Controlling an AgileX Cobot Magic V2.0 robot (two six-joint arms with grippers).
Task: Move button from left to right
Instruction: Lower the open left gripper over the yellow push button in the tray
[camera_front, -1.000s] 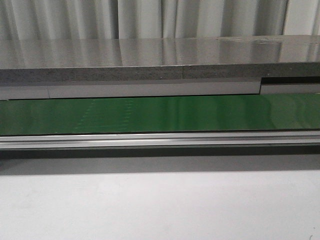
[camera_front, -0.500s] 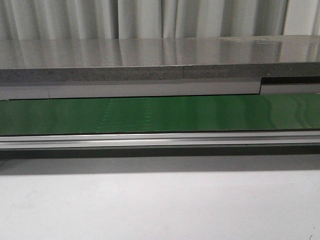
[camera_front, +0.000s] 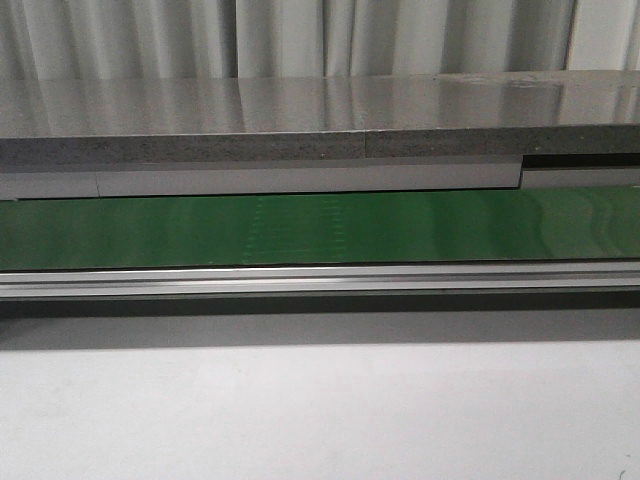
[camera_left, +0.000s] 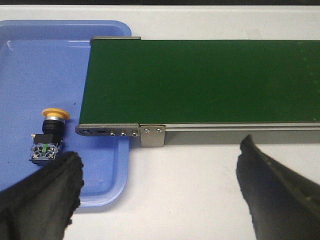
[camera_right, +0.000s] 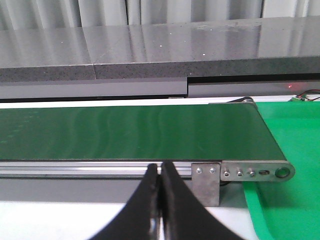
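The button, with a yellow-orange cap on a black body, lies on its side in a blue tray, only in the left wrist view. My left gripper is open and empty, above the white table; its fingers are well above the height of the button. My right gripper is shut and empty, in front of the conveyor's rail near its right end. Neither gripper shows in the front view.
A green conveyor belt runs across the table, with a metal rail along its front. Its left end overhangs the blue tray. A green tray lies at its right end. A grey shelf stands behind.
A faint pattern on the belt has shifted to the right in the front view. Nothing else has changed there.
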